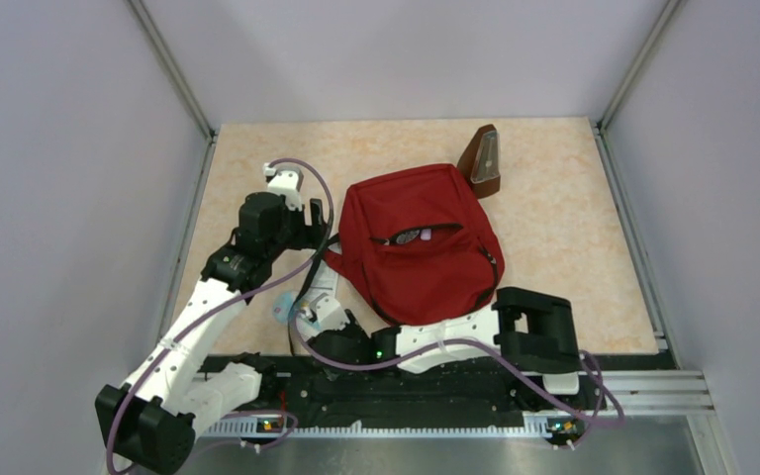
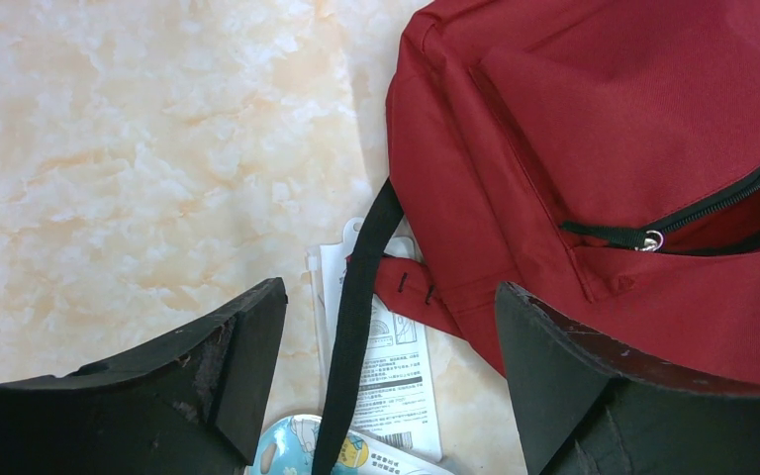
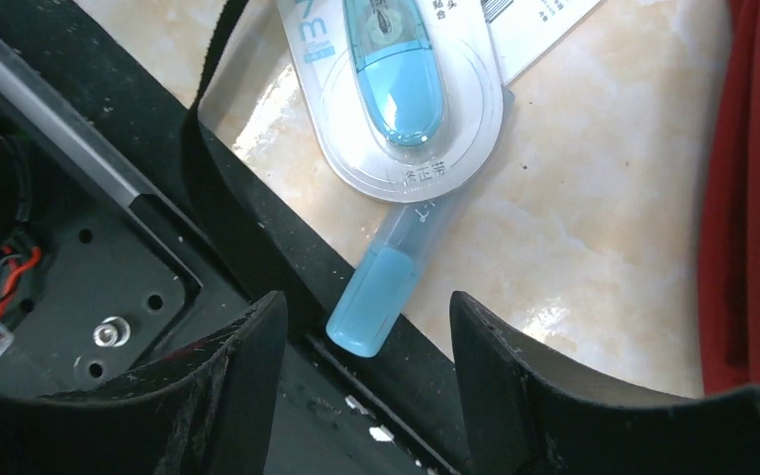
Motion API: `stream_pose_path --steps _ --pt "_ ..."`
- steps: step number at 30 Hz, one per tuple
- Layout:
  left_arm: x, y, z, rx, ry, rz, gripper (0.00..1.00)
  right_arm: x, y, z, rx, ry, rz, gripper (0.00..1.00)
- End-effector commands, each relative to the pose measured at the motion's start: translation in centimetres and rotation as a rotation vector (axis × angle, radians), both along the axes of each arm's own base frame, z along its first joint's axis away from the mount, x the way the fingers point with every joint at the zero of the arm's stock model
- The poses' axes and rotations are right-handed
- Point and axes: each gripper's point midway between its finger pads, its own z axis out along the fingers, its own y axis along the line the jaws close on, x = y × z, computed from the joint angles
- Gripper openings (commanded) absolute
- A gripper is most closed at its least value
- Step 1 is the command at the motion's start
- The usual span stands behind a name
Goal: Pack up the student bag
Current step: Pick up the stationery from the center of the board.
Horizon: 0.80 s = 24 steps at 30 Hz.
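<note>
The red student bag (image 1: pixel 421 247) lies flat mid-table, its front pocket zipper (image 2: pixel 693 213) partly open. My left gripper (image 1: pixel 315 236) is open and empty at the bag's left side, hovering over a black strap (image 2: pixel 356 336) and a white printed card (image 2: pixel 401 376); in the left wrist view (image 2: pixel 388 297) its jaws stand wide apart. My right gripper (image 1: pixel 309 319) is open and empty at the near table edge. In the right wrist view (image 3: pixel 366 302) its jaws straddle the end of a blue capped stick (image 3: pixel 381 297) without touching it. A blister pack with blue correction tape (image 3: pixel 401 89) lies just beyond.
A brown pyramid metronome (image 1: pixel 483 158) stands behind the bag's right top corner. The black arm base rail (image 3: pixel 89 257) runs along the table's near edge, under the stick's end. A black strap loop (image 3: pixel 208 129) lies over that rail. Grey walls enclose the table.
</note>
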Motion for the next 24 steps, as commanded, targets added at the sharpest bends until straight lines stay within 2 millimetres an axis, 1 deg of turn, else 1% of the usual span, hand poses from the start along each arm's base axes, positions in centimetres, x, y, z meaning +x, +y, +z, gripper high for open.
stream_pose_path --steps 1,5,11,14,17,18,21,24 --pt "0.4 0.0 1.8 -0.033 -0.067 0.013 0.82 0.0 0.6 -0.8 -0.064 -0.025 -0.005 0.58" --pt "0.4 0.0 1.8 -0.036 -0.067 0.012 0.82 0.3 0.4 -1.8 -0.113 -0.035 -0.023 0.53" --pt "0.4 0.0 1.8 -0.036 -0.067 0.01 0.82 1.1 -1.1 -2.2 -0.159 -0.067 -0.073 0.43" --pt "0.4 0.0 1.9 -0.039 -0.069 0.011 0.82 1.2 -1.6 -2.5 -0.173 -0.066 -0.083 0.27" --pt "0.3 0.0 1.9 -0.037 -0.071 0.011 0.82 1.2 -2.4 -2.5 -0.184 -0.066 -0.097 0.16" --pt "0.3 0.1 1.9 -0.036 -0.072 0.014 0.82 1.4 -2.9 -2.4 -0.194 -0.073 -0.11 0.1" --pt "0.3 0.2 1.9 -0.035 -0.074 0.018 0.82 2.2 -5.3 -1.6 -0.236 -0.107 -0.171 0.01" --pt "0.2 0.1 2.0 -0.038 -0.078 0.015 0.82 2.5 -7.8 -0.4 -0.248 -0.111 -0.204 0.0"
